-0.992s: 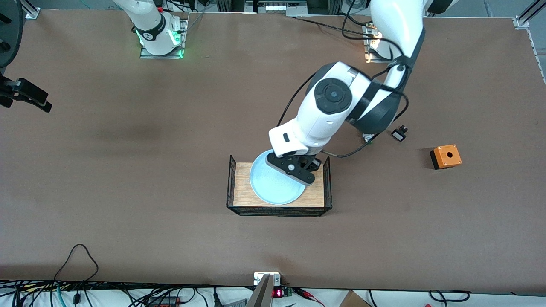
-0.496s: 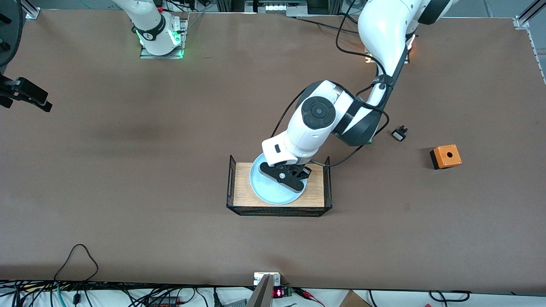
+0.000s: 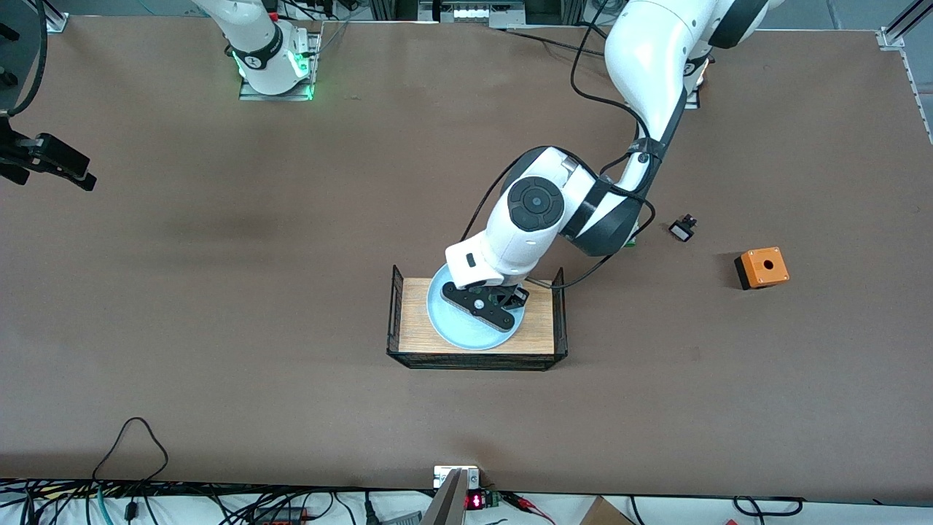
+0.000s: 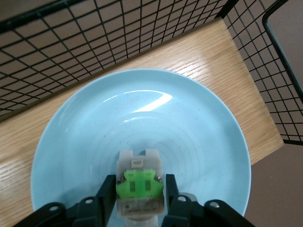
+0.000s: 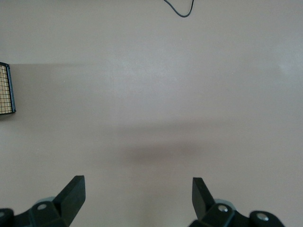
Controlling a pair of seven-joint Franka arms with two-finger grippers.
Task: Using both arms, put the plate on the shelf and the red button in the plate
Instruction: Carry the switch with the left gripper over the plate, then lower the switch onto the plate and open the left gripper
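Note:
The pale-blue plate (image 3: 466,332) (image 4: 142,118) lies flat on the wooden floor of a wire basket (image 3: 543,321) at mid-table. My left gripper (image 3: 490,306) (image 4: 140,189) is low over the plate. The red button (image 4: 140,165), a white-and-green block, rests on the plate between the jaws; its cap end is hidden. The jaws flank the block, with a thin gap showing on one side, so the gripper is open a little. My right gripper (image 3: 55,164) (image 5: 137,189) waits open over bare table at the right arm's end, holding nothing.
The basket has black wire walls (image 3: 395,306) at both ends and a low wire rim (image 3: 477,361) along its camera side. An orange box with a hole (image 3: 762,267) and a small black part (image 3: 682,230) lie toward the left arm's end.
The left arm carried the button down onto the plate's middle, and its jaws have eased apart from the block. The right gripper barely shifted.

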